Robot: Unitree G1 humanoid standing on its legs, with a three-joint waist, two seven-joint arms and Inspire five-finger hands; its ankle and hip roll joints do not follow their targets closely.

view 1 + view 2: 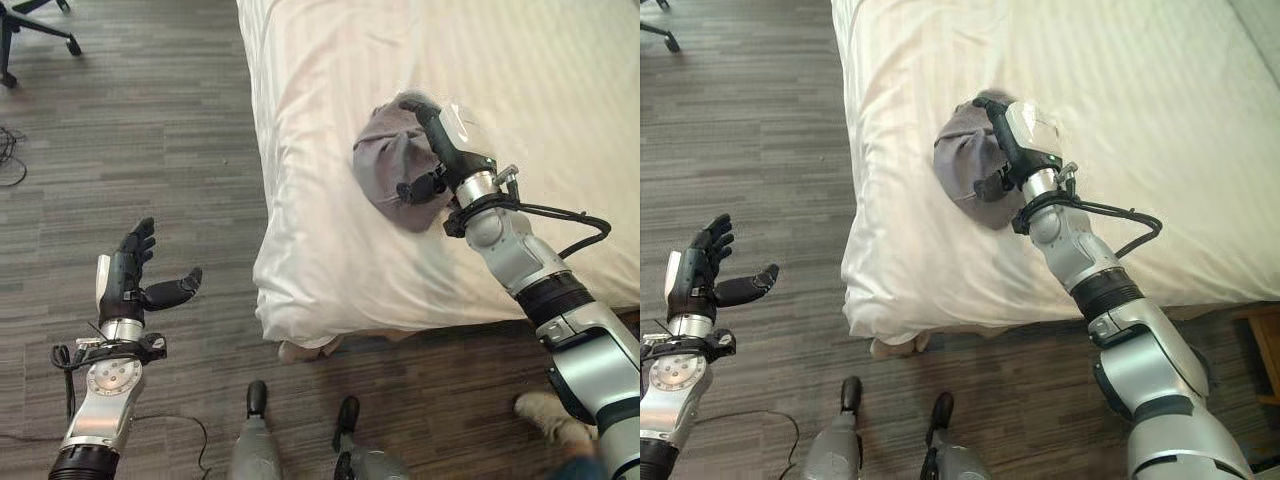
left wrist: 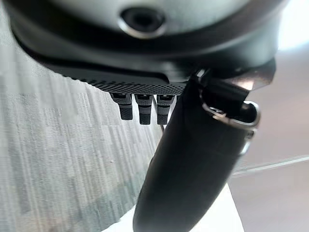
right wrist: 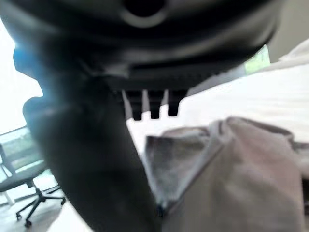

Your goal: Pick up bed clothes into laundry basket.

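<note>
Left eye view: right hand (image 1: 445,150) lies on a crumpled grey garment (image 1: 390,165) near the white bed's (image 1: 330,280) corner; finger closure cannot be told. Left hand (image 1: 130,275) hovers over wood floor (image 1: 140,130), fingers spread. Office chair base (image 1: 30,35) far left.

Right wrist view: garment (image 3: 241,183) just beyond fingertips (image 3: 154,108).

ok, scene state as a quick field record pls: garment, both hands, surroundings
garment: grey garment, crumpled, lying on the white bed near the corner closest to the robot
right hand: right hand resting on the garment, fingers reaching over its far edge, thumb against its near side; grasp cannot be confirmed
left hand: left hand over the wood-look floor beside the bed, fingers straight, thumb spread, holding nothing
bed: white sheet, wrinkled around the garment
other: office chair base on the floor
</note>
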